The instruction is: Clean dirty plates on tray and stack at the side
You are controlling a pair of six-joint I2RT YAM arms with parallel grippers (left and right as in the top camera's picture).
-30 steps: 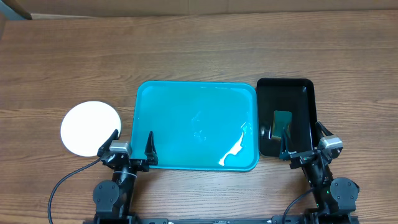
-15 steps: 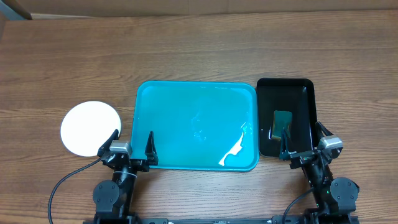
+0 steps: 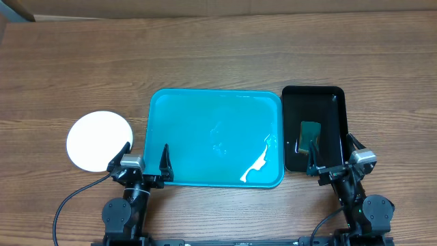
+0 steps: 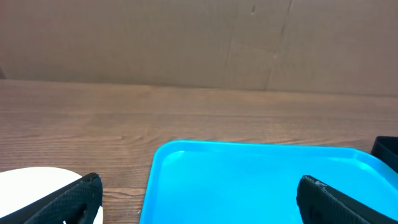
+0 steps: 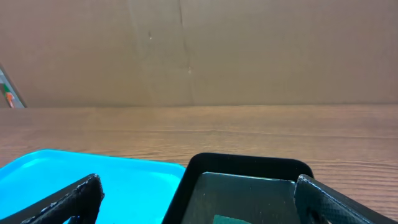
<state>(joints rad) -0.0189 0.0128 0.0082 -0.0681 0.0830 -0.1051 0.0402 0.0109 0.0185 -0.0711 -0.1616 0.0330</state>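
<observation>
- Wooden tabletop [image 3: 218, 55]: the blue tray [image 3: 205, 130] holds no plates.
- White plate [image 3: 99, 140] lies left of the tray; stack depth cannot be told.
- Left fingers [image 4: 74, 198] and right fingers [image 5: 71, 199]: apart, empty.
- Risk: left fingers, well above the plate, could knock it when lowering.

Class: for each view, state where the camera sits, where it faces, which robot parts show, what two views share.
Overhead: above table, looking down: tray, black tray, plate, left gripper, right gripper.
Left wrist: low, facing forward over tray and plate; own fingers.
Right wrist: low, facing forward over both trays; own fingers.
All share the tray.
</observation>
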